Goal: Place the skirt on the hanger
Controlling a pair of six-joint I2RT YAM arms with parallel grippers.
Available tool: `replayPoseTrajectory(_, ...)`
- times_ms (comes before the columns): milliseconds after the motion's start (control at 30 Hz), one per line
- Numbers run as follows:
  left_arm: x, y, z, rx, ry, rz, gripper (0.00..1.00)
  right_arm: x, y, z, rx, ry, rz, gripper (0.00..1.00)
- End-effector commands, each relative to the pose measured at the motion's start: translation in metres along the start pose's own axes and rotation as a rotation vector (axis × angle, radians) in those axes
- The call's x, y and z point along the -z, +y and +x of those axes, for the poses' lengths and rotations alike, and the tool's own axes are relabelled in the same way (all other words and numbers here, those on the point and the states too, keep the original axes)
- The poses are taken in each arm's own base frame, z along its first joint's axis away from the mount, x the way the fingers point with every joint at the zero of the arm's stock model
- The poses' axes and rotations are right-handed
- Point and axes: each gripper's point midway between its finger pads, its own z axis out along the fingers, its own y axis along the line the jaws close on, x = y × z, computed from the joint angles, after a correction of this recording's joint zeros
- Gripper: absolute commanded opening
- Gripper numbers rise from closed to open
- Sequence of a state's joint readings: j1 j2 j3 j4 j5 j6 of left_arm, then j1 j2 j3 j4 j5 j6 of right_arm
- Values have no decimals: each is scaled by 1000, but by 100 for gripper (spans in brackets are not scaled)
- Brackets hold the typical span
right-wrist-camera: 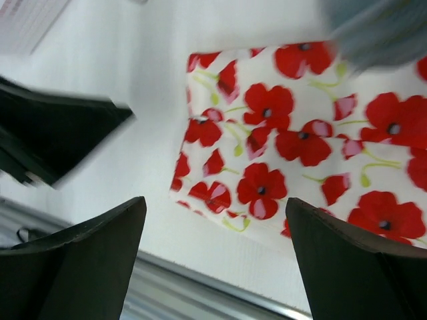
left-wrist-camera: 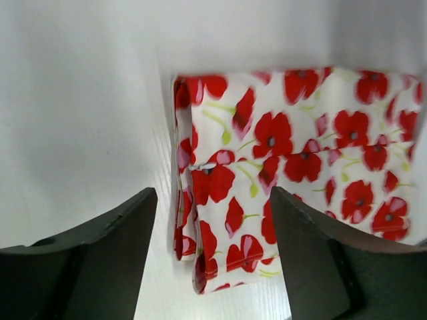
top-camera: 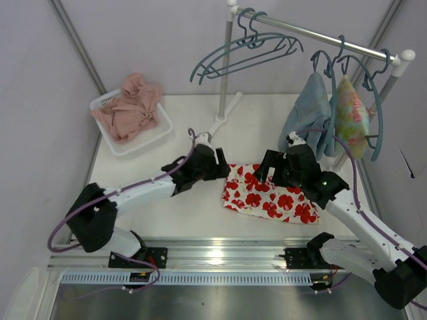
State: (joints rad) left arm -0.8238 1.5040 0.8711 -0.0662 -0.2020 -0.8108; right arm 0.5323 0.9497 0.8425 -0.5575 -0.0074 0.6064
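The skirt [top-camera: 270, 197], white with red flowers, lies flat and folded on the table, right of centre. It also shows in the left wrist view [left-wrist-camera: 300, 160] and the right wrist view [right-wrist-camera: 300, 133]. My left gripper [top-camera: 225, 171] is open and empty, just above the skirt's left edge [left-wrist-camera: 213, 195]. My right gripper [top-camera: 268, 167] is open and empty, hovering over the skirt's far edge [right-wrist-camera: 215, 203]. Two empty teal-blue hangers [top-camera: 245, 55] hang on the rail at the back, away from both grippers.
A white basket [top-camera: 100, 102] with a dusty-pink cloth [top-camera: 130, 110] stands at the back left. The rack post [top-camera: 225, 67] rises behind the left gripper. A blue garment [top-camera: 307, 110] and a pale green floral one [top-camera: 351, 113] hang at the right. A metal rail [top-camera: 213, 257] runs along the near edge.
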Motion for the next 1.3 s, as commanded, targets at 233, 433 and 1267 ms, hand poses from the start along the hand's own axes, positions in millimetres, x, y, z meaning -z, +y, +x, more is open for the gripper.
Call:
replayPoseTrajectory(233,180,-60,-199,-392,-459,331,91,-1,109,-6,60,-91,-178,94)
replayPoseTrajectory(433,216,-111,-286,-771,-627,322,91,-32,138,4,177,-125,-156,93)
replayPoseTrajectory(1267,162,-162,-378,-627,-640,564,70,-24,134,11,378,-185,-91,96)
